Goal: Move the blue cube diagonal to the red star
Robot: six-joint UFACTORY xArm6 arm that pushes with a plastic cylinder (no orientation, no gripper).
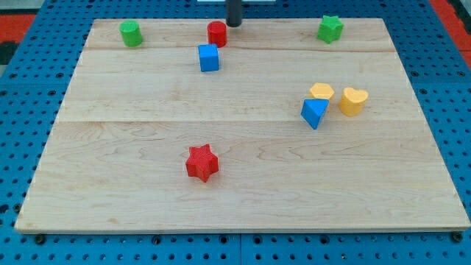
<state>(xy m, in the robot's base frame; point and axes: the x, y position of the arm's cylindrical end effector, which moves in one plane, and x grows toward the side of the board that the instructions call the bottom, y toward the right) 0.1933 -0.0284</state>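
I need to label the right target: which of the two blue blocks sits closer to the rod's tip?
The blue cube, near the view's top just below the red cylinder beside my tip. The blue triangular block lies far off toward the view's right.

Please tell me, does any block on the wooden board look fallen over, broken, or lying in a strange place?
Nothing stands out. The blue cube sits just below the red cylinder; my tip is beside that cylinder's right, at the view's top. The red star lies alone, intact.
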